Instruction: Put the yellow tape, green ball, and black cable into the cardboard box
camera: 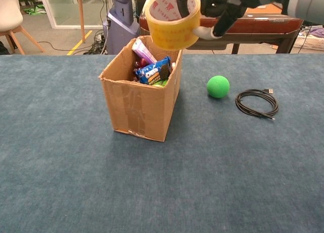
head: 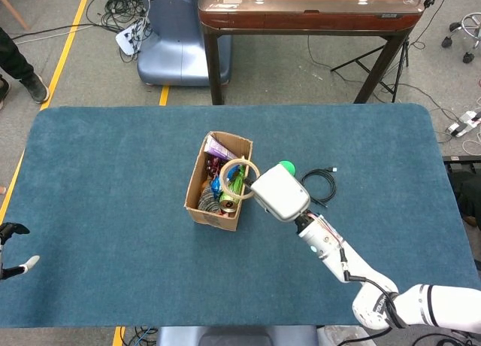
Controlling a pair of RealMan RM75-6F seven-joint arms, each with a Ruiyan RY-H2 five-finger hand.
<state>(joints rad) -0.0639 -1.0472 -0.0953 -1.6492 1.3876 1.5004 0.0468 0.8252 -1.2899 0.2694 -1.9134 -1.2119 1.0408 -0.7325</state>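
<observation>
The right robot hand [camera: 217, 10] holds the yellow tape [camera: 171, 19] by its ring, dark fingers hooked through and around the roll, which hangs tilted in the air above the right rim of the cardboard box [camera: 139, 104]. In the head view the roll sits over that same rim, partly over the opening and partly over the wall, so the plainest risk is a release from here: the tape could strike the edge and tip outward onto the bench [camera: 76, 182] instead of falling in. The box is already crowded with packets, among them a blue snack bag [camera: 153, 71] standing high near the rim, and a roll dropped on top of them might perch there or roll off again. A fingertip lingering inside the ring as the robot hand opens could drag the tape back out, and a low sweep of the wrist might shove the light box along the cloth. The green ball [camera: 218, 86] rests on the bench just right of the box, with the black cable [camera: 257, 102] coiled beyond it, both not yet packed. The left robot hand [head: 13, 250] hangs at the bench's far left edge, holding nothing, fingers apart.
</observation>
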